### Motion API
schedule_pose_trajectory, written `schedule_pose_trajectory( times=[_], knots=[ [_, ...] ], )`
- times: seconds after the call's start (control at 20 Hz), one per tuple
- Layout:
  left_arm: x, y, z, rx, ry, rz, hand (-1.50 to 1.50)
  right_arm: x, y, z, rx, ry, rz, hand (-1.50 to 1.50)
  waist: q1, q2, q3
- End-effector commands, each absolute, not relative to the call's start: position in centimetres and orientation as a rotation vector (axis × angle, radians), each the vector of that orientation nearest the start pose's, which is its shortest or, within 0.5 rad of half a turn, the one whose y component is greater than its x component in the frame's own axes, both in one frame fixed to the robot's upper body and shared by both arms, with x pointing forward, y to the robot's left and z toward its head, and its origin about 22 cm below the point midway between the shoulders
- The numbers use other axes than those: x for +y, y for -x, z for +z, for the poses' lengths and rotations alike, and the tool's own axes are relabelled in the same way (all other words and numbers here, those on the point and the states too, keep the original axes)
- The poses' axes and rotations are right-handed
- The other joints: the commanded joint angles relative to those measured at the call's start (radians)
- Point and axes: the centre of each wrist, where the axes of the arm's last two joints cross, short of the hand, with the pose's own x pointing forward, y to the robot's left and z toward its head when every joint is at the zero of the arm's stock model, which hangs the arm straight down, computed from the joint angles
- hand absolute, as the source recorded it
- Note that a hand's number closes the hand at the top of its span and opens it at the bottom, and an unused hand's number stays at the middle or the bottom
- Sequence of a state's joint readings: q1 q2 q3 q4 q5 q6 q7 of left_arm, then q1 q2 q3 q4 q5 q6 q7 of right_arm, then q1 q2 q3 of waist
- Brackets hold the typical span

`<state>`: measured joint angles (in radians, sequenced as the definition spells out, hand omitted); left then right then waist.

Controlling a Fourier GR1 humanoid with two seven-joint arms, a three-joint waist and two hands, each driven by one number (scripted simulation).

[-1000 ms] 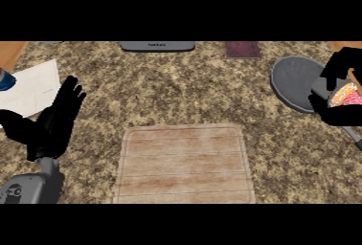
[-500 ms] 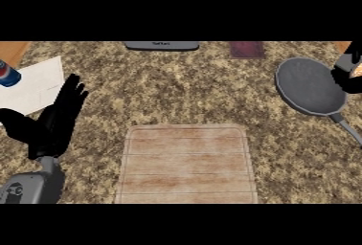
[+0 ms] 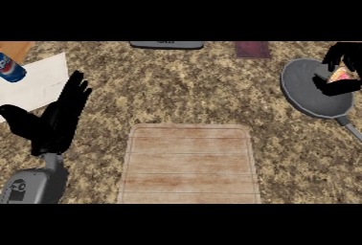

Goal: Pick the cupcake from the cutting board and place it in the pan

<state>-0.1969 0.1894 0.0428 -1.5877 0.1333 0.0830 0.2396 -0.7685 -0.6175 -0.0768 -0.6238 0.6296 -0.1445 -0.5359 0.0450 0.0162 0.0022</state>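
the cupcake [image 3: 341, 75] shows as a small pink and orange wedge over the right part of the pan [image 3: 305, 93], held in the right hand [image 3: 342, 57], whose fingers and thumb curl round it from above and below and hide most of it. whether it touches the pan's floor cannot be told. the pan is round and grey, near the counter's [image 3: 184, 86] right edge, its handle running down and right out of view. the cutting board [image 3: 188, 163], pale wood with rounded corners, lies in the lower middle of the speckled counter, well apart from the pan. the left hand [image 3: 60, 119] rests at the left with fingers straight and pointing up, thumb out to the side, holding nothing. beside it lies a white sheet [image 3: 39, 81], with a blue can [image 3: 10, 68] at its upper left corner. a dark grey object [image 3: 166, 44] and a dark red square [image 3: 252, 49] sit at the far edge.
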Motion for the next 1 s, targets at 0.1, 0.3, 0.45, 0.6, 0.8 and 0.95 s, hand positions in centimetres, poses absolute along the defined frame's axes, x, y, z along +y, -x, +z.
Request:
schedule_pose_trajectory(
  times=[0.1,0.3,0.45,0.6,0.8,0.95],
  knots=[
    [24.8,-28.6,6.7,-1.537,-0.070,0.013,0.00,-39.2,-40.0,7.1,-1.568,1.004,1.068,1.50,0.010,0.003,0.000],
    [24.9,-29.4,7.1,-1.541,-0.039,-0.004,0.00,-41.5,-39.9,8.6,-1.392,0.913,0.891,-1.50,0.022,0.011,0.001],
    [25.0,-28.7,5.9,-1.562,-0.044,-0.015,0.00,-41.7,-38.9,6.1,-1.418,0.834,0.890,-1.50,0.029,0.015,0.003],
    [25.7,-28.8,5.0,-1.533,-0.045,-0.005,0.00,-40.8,-39.4,5.8,-1.439,0.782,0.858,-1.50,0.029,0.015,0.003],
    [24.5,-28.4,5.4,-1.535,-0.053,-0.001,0.00,-43.9,-38.1,7.2,-1.628,0.683,0.711,-1.50,0.005,0.007,0.003],
    [24.8,-28.3,6.4,-1.539,-0.049,-0.006,0.00,-45.1,-37.6,7.7,-1.678,0.606,0.540,-1.50,0.010,0.006,0.004]
  ],
)
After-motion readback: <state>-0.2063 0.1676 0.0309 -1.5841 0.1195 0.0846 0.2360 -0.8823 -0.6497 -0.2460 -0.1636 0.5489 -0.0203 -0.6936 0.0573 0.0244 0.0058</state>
